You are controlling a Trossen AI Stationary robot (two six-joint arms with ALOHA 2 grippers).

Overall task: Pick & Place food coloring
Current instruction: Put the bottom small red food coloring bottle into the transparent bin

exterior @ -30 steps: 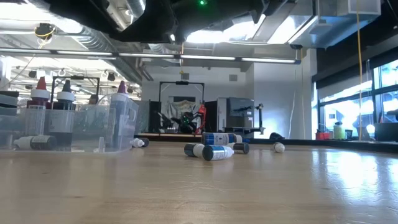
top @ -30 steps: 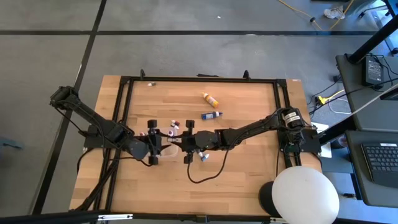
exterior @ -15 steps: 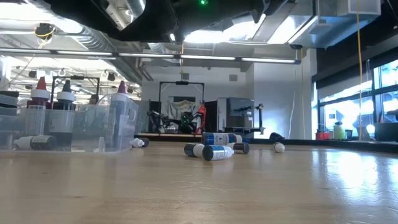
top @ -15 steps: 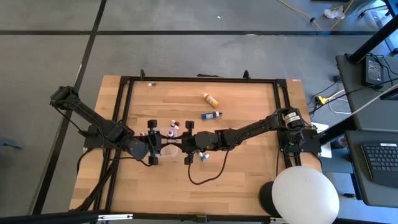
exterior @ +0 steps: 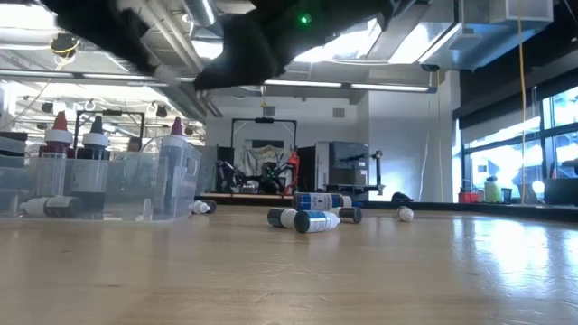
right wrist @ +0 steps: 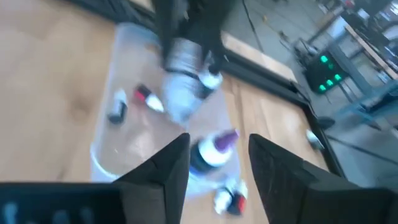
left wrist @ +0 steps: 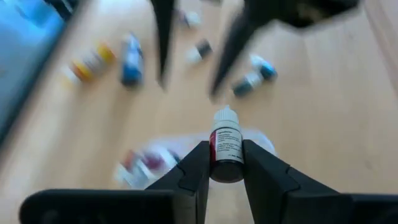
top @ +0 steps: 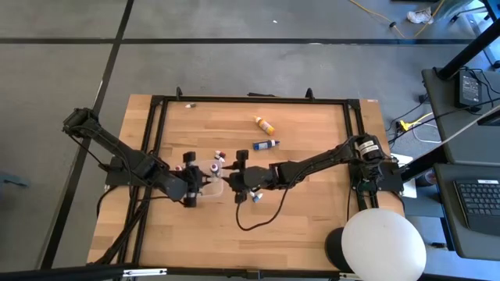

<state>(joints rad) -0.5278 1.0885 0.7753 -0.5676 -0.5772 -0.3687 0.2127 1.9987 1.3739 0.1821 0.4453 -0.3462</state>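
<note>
My left gripper [left wrist: 226, 163] is shut on a small food coloring bottle [left wrist: 226, 144] with a white cap and a dark red label, above the clear tray [top: 212, 187]. Facing it, my right gripper [right wrist: 217, 146] stands open over the same tray. A bottle in the gap between its fingers touches neither finger. In the left wrist view, the right gripper's two dark fingers [left wrist: 165, 43] stand apart just beyond the held bottle's cap. More bottles lie in the tray [right wrist: 143, 96]. A yellow bottle [top: 264, 123] and a blue one [top: 266, 144] lie on the wood. My left gripper pinches the bottle's lower body [left wrist: 217, 167] between its two fingers, one on each side. The fingers slant down from the table's left. The bottle points its white cap [left wrist: 225, 116] away from the gripper, toward my right gripper, and is lifted clear above the tray.
Small bottles lie near the right gripper [top: 256, 197] and at the far left [top: 190, 104]. In the low view, several lie on their sides [exterior: 307, 219] right of the tray [exterior: 135, 185], where bottles stand upright. A black frame [top: 156, 101] borders the work area.
Both grippers have stayed over the tray, and each wrist has turned and tipped a little. In the low view, the dark shapes of the arms overhead have shifted.
</note>
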